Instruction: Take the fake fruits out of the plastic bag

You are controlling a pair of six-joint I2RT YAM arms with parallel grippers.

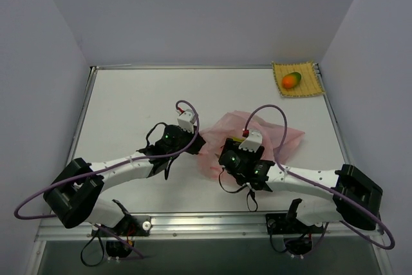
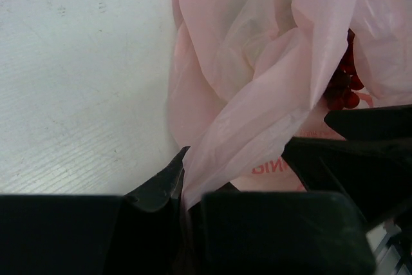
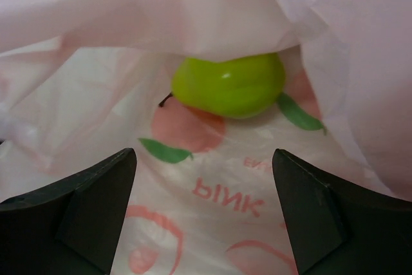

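The pink plastic bag lies crumpled at mid-table. My left gripper is at its left edge, shut on a twisted fold of the bag. A dark red grape bunch shows through the film there. My right gripper reaches into the bag's mouth. In the right wrist view it stands open over the printed inner film. A glossy green fruit lies just ahead of the fingertips, apart from them and half under an overhanging fold. An orange-green mango rests outside the bag.
The mango lies on a small yellow woven mat at the table's far right corner. Grey walls close in the table on three sides. Purple cables loop over both arms. The right arm's black body sits close to my left fingers.
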